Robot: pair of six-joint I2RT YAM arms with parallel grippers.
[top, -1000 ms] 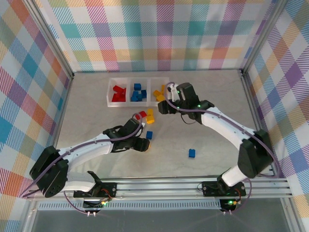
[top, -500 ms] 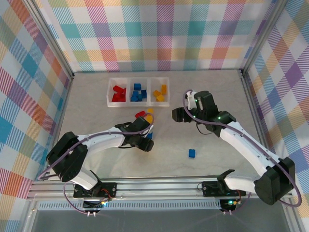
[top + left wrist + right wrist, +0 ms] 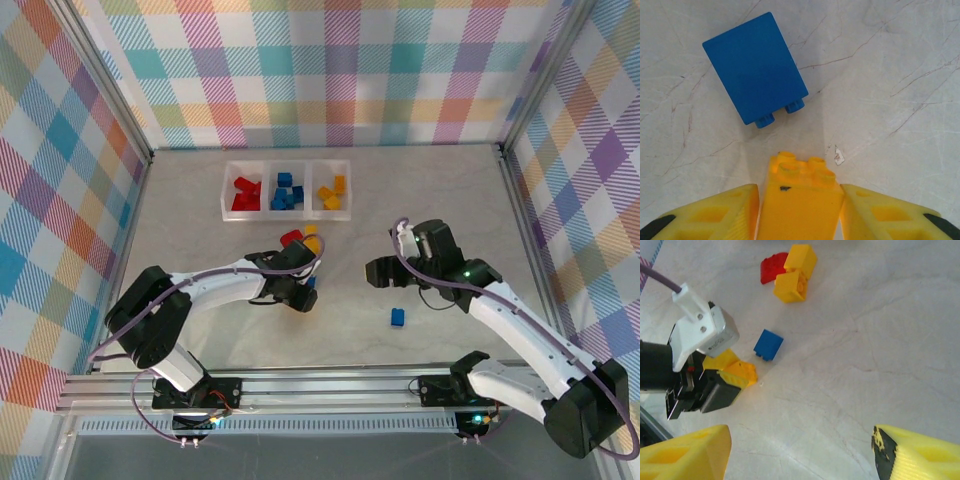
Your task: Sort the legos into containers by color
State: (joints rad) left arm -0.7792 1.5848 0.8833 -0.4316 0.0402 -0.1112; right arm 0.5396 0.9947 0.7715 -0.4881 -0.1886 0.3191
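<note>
My left gripper [image 3: 800, 195] is closing on a yellow lego [image 3: 801, 197] that lies on the table; both yellow fingers are close to its sides. Just beyond it lies a blue lego [image 3: 755, 67]. From above, the left gripper [image 3: 300, 296] sits low beside that blue lego [image 3: 311, 283]. A red lego [image 3: 291, 238] and yellow legos [image 3: 312, 243] lie together behind it. Another blue lego [image 3: 398, 317] lies alone to the right. My right gripper [image 3: 385, 270] hangs open and empty over bare table, its fingers [image 3: 690, 450] wide apart. The containers [image 3: 285, 213] hold red, blue and yellow legos, left to right.
The checked walls and metal posts [image 3: 512, 200] close in the table on three sides. The arm bases stand on the rail [image 3: 330, 385] at the near edge. In the right wrist view the left gripper [image 3: 735, 372] shows with the blue lego [image 3: 768, 344] beside it.
The right arm has drawn back from the tray's right compartment toward the near right. The left gripper's jaws have closed in on the yellow lego.
</note>
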